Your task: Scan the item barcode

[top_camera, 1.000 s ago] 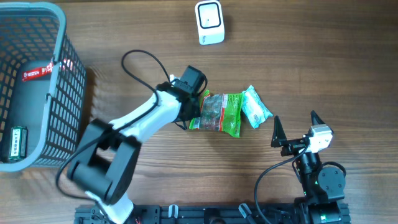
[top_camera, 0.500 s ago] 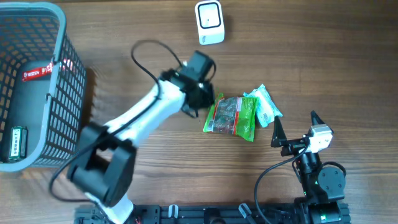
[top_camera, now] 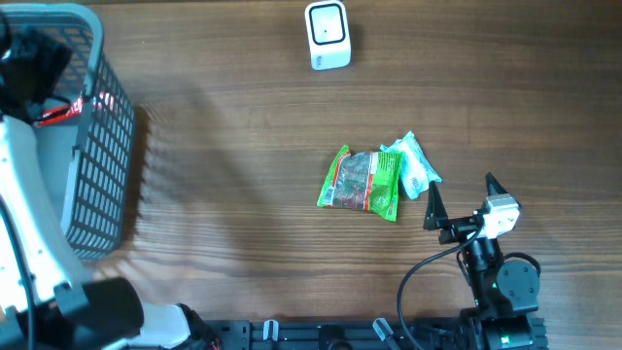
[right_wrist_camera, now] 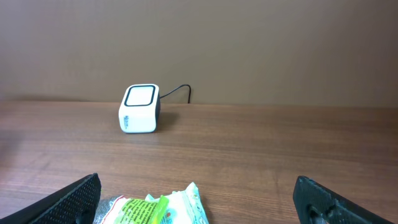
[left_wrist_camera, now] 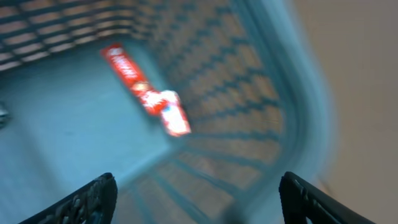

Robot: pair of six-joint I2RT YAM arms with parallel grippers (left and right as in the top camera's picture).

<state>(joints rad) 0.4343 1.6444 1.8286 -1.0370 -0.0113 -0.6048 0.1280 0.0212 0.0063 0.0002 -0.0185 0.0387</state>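
A green snack packet (top_camera: 362, 182) lies flat on the table's middle, touching a white-and-teal packet (top_camera: 413, 167) on its right. The white barcode scanner (top_camera: 328, 35) stands at the far edge. My left arm (top_camera: 29, 194) reaches over the basket at far left. In the blurred left wrist view my left gripper (left_wrist_camera: 199, 199) is open and empty above a red packet (left_wrist_camera: 146, 93) on the basket floor. My right gripper (top_camera: 459, 204) rests open near the front edge, with both packets (right_wrist_camera: 137, 208) just ahead of it and the scanner (right_wrist_camera: 140, 109) beyond.
The grey mesh basket (top_camera: 107, 165) fills the left edge of the table, and the red packet (top_camera: 63, 112) shows through its wall. The scanner's cable (right_wrist_camera: 177, 90) runs off behind it.
My left gripper let go of the green packet, opened, and swung from the table's middle to above the basket at far left. Both packets ended slightly further right. The right arm stayed put.
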